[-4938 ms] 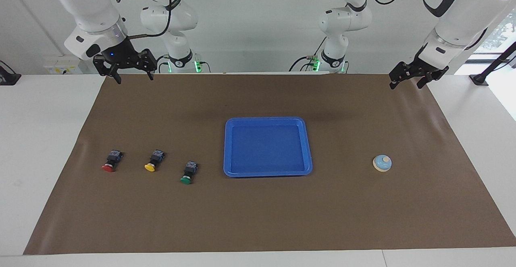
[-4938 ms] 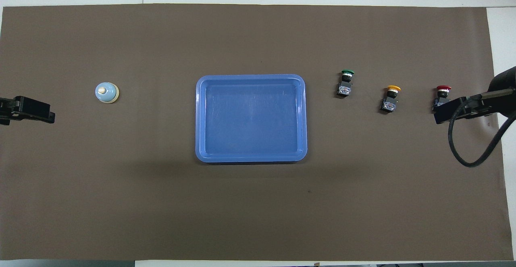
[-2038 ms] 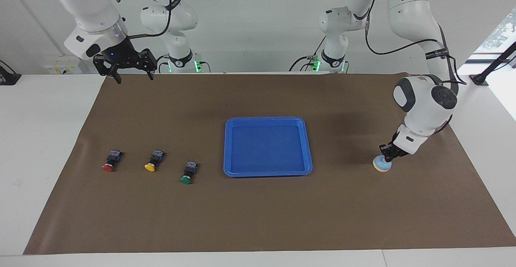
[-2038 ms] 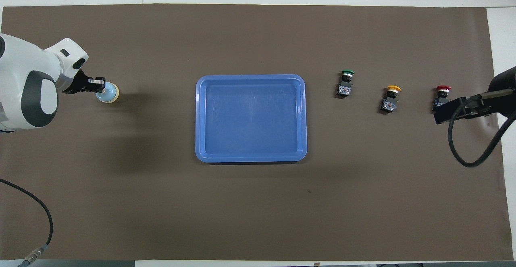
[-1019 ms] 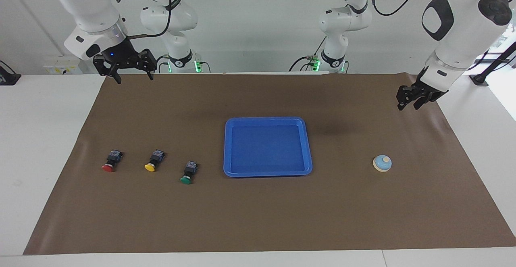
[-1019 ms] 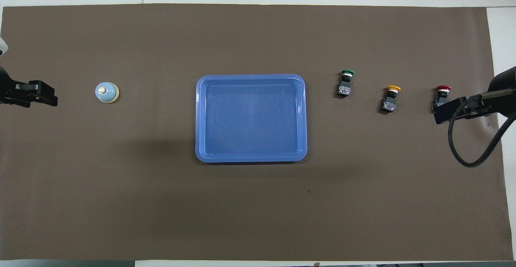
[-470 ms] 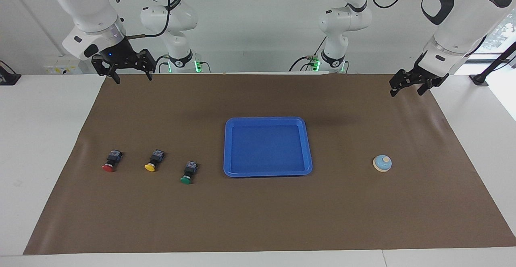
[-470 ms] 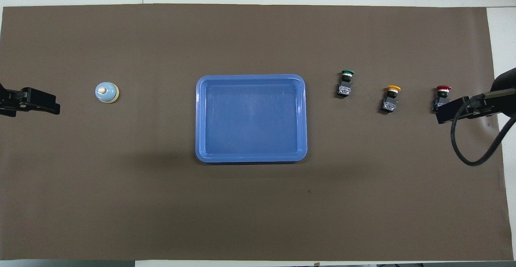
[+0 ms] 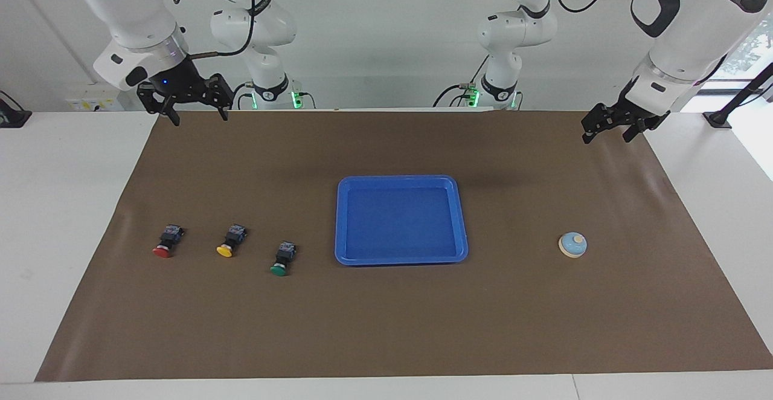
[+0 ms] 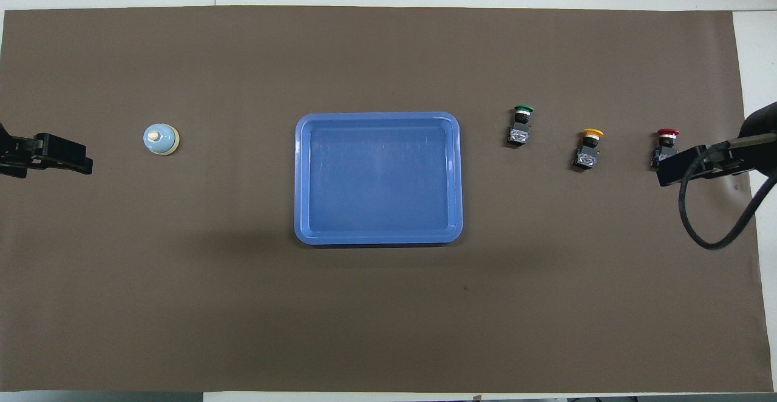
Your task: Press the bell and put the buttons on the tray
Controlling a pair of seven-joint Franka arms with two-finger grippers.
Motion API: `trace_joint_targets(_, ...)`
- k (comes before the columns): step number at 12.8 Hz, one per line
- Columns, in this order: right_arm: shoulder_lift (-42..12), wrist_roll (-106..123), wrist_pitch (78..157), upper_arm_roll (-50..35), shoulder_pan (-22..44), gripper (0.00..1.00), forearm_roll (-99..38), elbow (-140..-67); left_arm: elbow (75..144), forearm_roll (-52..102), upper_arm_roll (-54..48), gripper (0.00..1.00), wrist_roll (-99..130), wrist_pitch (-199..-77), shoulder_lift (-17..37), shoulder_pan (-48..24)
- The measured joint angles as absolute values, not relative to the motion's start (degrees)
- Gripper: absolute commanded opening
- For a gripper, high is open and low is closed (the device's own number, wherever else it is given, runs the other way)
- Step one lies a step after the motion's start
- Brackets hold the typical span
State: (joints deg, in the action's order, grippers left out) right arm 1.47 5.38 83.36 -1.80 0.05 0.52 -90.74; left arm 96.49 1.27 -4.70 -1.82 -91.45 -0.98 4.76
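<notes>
We see the tray [image 9: 401, 219] at the centre of the brown mat [image 9: 386, 327] on the desk. Taking the overhead view as the dial, the bell [image 9: 572, 245] sits at 9 o'clock of the tray. The green button [image 9: 282, 258], yellow button [image 9: 230, 241] and red button [image 9: 167, 241] lie at 3 o'clock. The left hand [image 9: 606, 128] and the right hand [image 9: 197, 109] hang with fingers spread, holding nothing, above the mat's left and right ends.

Robotics lab: two bench-mounted arms [image 9: 507, 37]
</notes>
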Motion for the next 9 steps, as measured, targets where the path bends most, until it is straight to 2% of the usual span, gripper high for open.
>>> trace_joint_targets(4,1.6,3.6,85.8,-1.9,0.2,1.0,0.5,-91.6,96.5,1.3,-4.7,1.0,-2.1,-91.4,-1.0,4.8)
trace_joint_targets(9,0.4,-6.3,95.4,-2.2,3.2,1.0,0.5,-98.2,96.5,1.3,-4.8,1.0,-5.2,-91.0,-1.0,4.8)
